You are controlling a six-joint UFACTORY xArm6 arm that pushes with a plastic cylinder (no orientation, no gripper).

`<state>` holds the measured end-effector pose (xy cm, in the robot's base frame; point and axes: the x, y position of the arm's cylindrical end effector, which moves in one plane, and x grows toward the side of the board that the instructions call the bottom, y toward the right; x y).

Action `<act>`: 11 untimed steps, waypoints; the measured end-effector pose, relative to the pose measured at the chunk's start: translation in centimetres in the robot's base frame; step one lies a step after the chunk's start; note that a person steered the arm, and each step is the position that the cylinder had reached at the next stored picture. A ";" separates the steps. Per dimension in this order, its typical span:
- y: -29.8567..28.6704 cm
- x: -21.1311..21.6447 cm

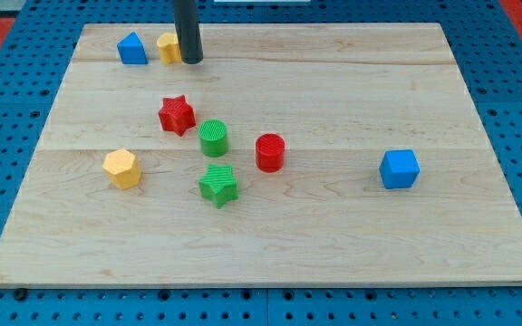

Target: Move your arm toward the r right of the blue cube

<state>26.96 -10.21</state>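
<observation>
The blue cube [399, 169] sits on the wooden board [333, 81] at the view's right, alone. My tip [191, 61] rests on the board near the view's top left, far to the left of the blue cube. It touches or nearly touches the right side of a yellow block [168, 47], whose shape is partly hidden by the rod.
A blue triangular block [132, 49] lies left of the yellow block. In the middle stand a red star [177, 115], a green cylinder [213, 138], a red cylinder [270, 152] and a green star [217, 185]. A yellow hexagonal block [121, 168] lies at the left.
</observation>
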 end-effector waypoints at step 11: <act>16.9 4.8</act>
<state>31.80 6.74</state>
